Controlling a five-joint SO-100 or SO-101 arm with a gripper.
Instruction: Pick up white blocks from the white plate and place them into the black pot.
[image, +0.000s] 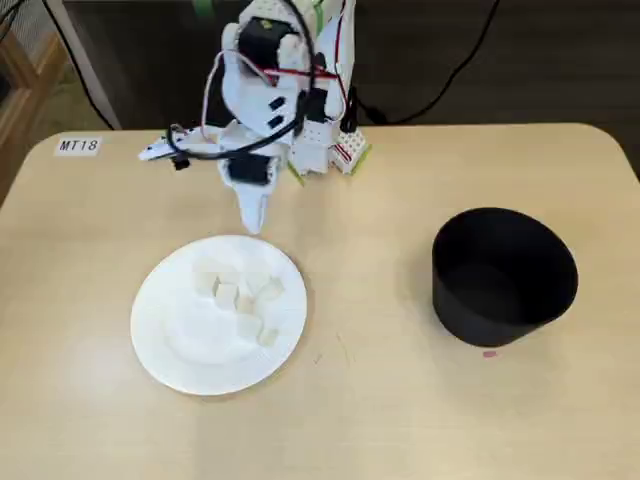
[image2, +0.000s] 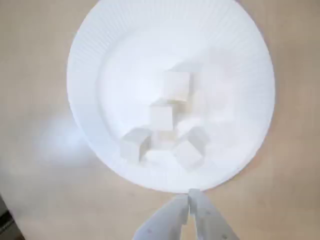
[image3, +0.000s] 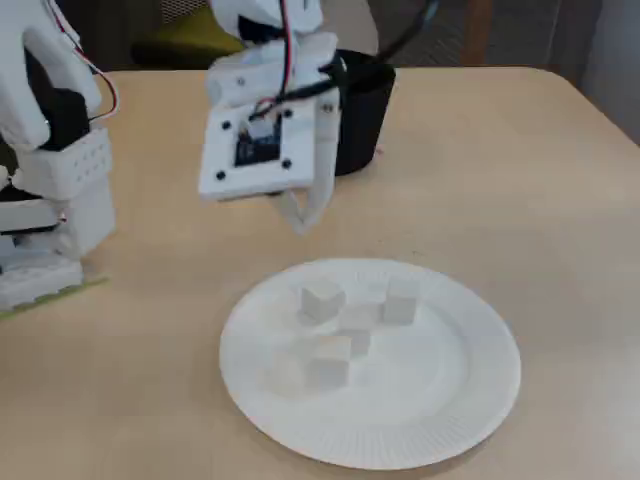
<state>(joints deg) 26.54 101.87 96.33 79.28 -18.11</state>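
The white plate lies on the tan table with several white blocks clustered near its middle. The black pot stands upright well to the right of the plate in a fixed view; its inside looks dark. My white gripper hangs just beyond the plate's rim, on the arm's side, above the table. Its fingers are pressed together and hold nothing.
The arm's white base stands at the table's far edge in a fixed view. A label reading MT18 is stuck near the table's corner. Bare tabletop lies between plate and pot.
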